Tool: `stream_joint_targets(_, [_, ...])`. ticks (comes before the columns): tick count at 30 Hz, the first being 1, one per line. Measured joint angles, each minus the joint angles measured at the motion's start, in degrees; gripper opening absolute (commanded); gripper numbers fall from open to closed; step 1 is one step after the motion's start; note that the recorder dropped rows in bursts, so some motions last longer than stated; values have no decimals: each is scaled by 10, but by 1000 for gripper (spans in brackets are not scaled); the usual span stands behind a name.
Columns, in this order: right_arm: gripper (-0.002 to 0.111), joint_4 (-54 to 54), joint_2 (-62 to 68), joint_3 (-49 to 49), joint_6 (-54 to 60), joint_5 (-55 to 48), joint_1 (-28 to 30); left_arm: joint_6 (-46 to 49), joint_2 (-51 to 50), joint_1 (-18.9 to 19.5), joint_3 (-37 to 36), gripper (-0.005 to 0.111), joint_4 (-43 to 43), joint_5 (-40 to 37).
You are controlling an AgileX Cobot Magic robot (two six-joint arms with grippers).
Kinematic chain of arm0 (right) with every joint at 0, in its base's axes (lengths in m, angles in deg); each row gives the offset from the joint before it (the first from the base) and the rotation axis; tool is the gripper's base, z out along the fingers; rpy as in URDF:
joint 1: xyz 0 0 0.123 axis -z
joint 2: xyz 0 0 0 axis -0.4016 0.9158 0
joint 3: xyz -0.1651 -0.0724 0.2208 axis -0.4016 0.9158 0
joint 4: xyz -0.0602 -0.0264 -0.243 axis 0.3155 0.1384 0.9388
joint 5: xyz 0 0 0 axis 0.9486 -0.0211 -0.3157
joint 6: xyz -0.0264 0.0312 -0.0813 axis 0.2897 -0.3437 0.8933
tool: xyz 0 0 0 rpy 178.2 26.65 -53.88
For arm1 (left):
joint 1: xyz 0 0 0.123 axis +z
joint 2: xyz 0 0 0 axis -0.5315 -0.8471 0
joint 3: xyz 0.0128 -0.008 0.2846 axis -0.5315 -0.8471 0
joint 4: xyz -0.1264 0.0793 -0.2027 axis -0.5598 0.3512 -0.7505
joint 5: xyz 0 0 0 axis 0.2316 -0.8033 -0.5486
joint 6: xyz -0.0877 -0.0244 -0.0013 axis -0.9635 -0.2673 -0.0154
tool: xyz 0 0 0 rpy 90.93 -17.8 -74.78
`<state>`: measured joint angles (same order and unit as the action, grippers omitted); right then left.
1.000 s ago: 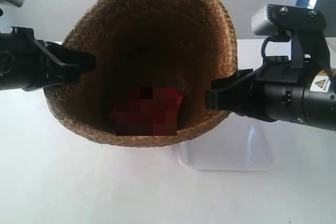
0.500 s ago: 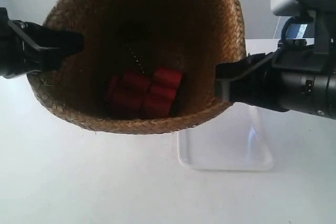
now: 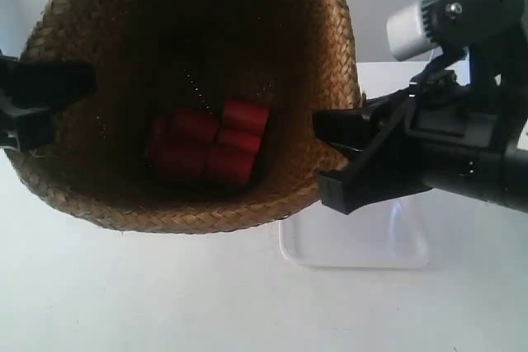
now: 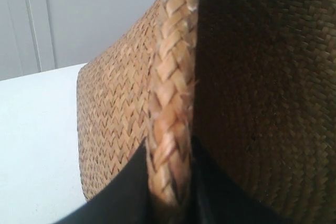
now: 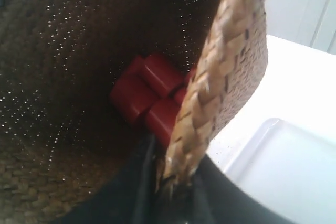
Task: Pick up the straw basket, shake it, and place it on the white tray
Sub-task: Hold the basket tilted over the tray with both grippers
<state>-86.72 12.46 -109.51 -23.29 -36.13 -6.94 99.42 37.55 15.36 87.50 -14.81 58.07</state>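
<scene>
Mid-task, by the look of it: lift done, shake probably under way, placing not yet begun. Holds the straw basket (image 3: 124, 63) apparently clear of the white table (image 3: 124, 302), filling the upper left and centre of the exterior frame, tipped with its mouth toward the camera and its braided rim (image 3: 181, 218) low at centre-left. Grips that rim from two opposite sides: left gripper (image 4: 169, 153) pinched narrow on the braid, one black finger on the outer wall and one inside; right gripper (image 5: 176, 163) clamped narrow on the opposite stretch of braid in the same way. Carries a cluster of red blocks (image 3: 206, 150) in the dark bottom of the basket, bunched together against the weave. Shows the white tray (image 3: 371, 245) lower right of centre in the exterior frame, flat on the table, bare where visible, partly hidden behind the basket's rim and the arm at the exterior view's right. Leaves, as a judgement, any remaining shaking, then carrying the basket across over the tray, bringing it upright, lowering its base inside the low raised edge and only then releasing both grips. No telling from a single moment about the shake being finished or not.
</scene>
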Motion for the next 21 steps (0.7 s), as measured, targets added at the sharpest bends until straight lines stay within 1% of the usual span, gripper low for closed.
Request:
stream_joint_targets(6, [0,0,0,39,3,52,-3,2,7,0,-21,0,-5,10])
stream_joint_targets(11, [0,0,0,44,4,67,-3,2,7,-1,-22,0,-6,19])
stream_joint_targets(13, [0,-4,-4,41,-5,58,-4,2,9,-1,-22,0,-6,10])
stream_joint_targets(16, [0,-19,-47,21,-36,-3,-22,-9,41,0,-22,0,-6,-46])
stream_joint_targets(18, [0,-27,-92,13,-50,-13,-42,-28,83,0,-22,0,-6,-71])
stream_joint_targets(19, [0,-29,-111,13,-58,-4,-50,-33,97,0,-22,0,-8,-69])
stream_joint_targets(21, [0,-29,-120,33,-61,52,-58,-33,115,0,-37,0,-27,-27])
